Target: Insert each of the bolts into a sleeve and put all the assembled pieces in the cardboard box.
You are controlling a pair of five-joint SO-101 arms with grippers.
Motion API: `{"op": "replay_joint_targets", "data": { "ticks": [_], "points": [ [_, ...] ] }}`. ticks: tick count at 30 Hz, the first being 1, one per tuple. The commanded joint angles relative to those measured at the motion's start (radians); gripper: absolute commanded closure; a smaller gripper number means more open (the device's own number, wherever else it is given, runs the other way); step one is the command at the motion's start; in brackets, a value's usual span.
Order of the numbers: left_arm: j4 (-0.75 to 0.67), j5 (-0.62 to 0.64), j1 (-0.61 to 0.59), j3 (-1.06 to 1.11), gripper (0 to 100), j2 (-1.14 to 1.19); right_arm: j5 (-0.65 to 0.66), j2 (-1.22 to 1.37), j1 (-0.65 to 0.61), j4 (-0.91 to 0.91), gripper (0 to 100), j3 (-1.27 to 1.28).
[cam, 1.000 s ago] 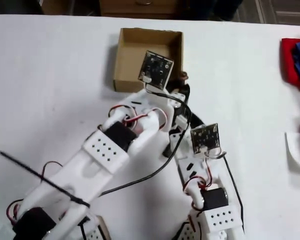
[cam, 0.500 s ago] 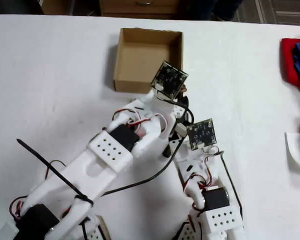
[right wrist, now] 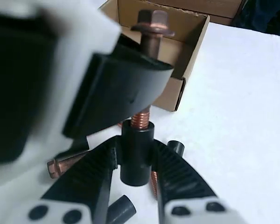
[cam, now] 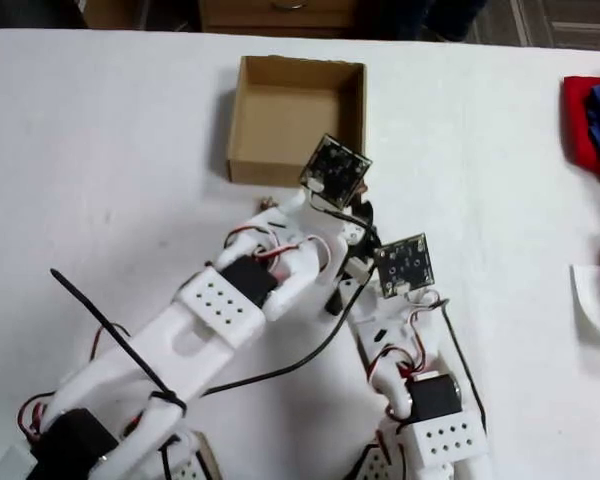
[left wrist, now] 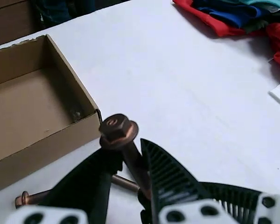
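My left gripper [left wrist: 130,156] is shut on a copper bolt [left wrist: 117,130], held upright with its hex head up. Directly below, my right gripper [right wrist: 136,161] is shut on a black sleeve [right wrist: 136,144]. The bolt's threaded end [right wrist: 141,119] sits at the sleeve's top opening. In the high view both arms meet just below the cardboard box [cam: 280,110], which looks empty [left wrist: 32,112]. The left arm [cam: 220,300] comes in from the lower left, the right arm [cam: 410,370] from below.
Loose copper bolts [right wrist: 65,164] [left wrist: 28,198] and spare black sleeves [right wrist: 176,147] [right wrist: 120,209] lie on the white table under the grippers. A red and blue cloth [cam: 592,120] and a white object [cam: 595,305] sit at the right edge.
The left arm swung its wrist from over the box's near edge rightward and down, bringing the bolt over the sleeve held by the right gripper. The right arm barely moved.
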Motion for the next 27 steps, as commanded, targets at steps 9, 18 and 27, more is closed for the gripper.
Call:
{"op": "replay_joint_targets", "data": {
  "ticks": [9, 18, 27],
  "points": [
    [0.163, 0.029, -0.018, -0.005, 80, -0.012, 0.000, -0.010, 0.005, -0.008, 97.5, -0.091],
    [0.325, 0.063, -0.020, -0.162, 80, -0.012, 0.000, -0.010, 0.005, -0.008, 97.5, -0.089],
    [0.582, 0.057, -0.245, -0.420, 80, -0.120, -0.026, -0.002, 0.088, -0.010, 97.5, -0.072]
  ]
}}
